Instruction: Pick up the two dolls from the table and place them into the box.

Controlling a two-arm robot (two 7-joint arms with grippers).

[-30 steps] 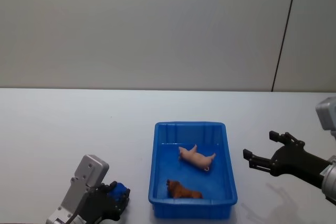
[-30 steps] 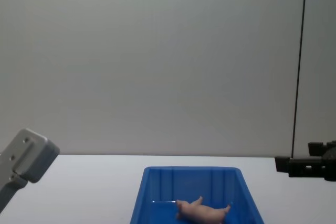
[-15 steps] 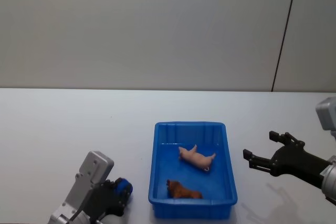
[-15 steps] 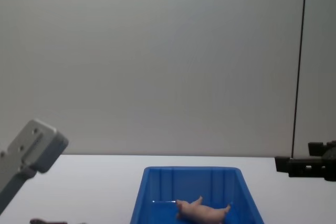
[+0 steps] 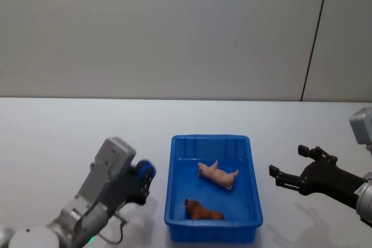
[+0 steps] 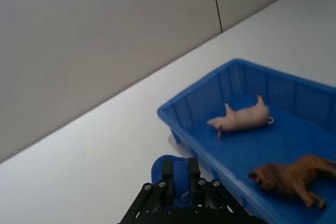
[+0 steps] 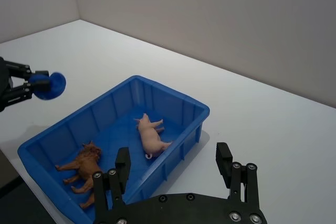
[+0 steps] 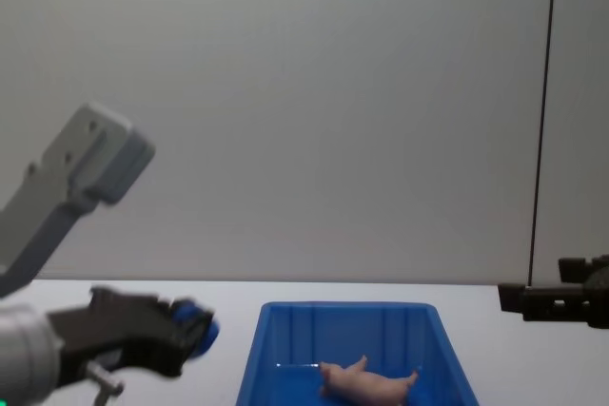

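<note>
A plain white counter (image 5: 70, 132) runs back to a bare grey wall (image 5: 163, 27); a thin dark vertical seam (image 5: 315, 33) divides the wall toward the robot's right. The blue box (image 5: 254, 189) sits on the counter near the front edge, roughly central, its long axis pointing away from the robot and its inner walls ribbed.

Inside the box lies the pink doll (image 5: 217, 173), a pig figure on its side around the middle of the floor. The brown doll (image 5: 201, 210), a lion-like figure, lies in the near part of the box, apart from the pig. Both appear again in the right wrist view, pig (image 7: 150, 135) and lion (image 7: 82, 167) on the blue floor.

The left pincer (image 5: 142, 175) is raised just beside the box's left wall, with its fingers clamped on the dark blue doll (image 5: 145, 170), a small rounded lump that is also seen in the left wrist view (image 6: 171, 177) and the chest view (image 8: 197, 329).

The right pincer (image 5: 289, 168) hovers above the counter to the right of the box, well apart from it, its black fingers (image 7: 122, 168) spread wide and holding nothing.
</note>
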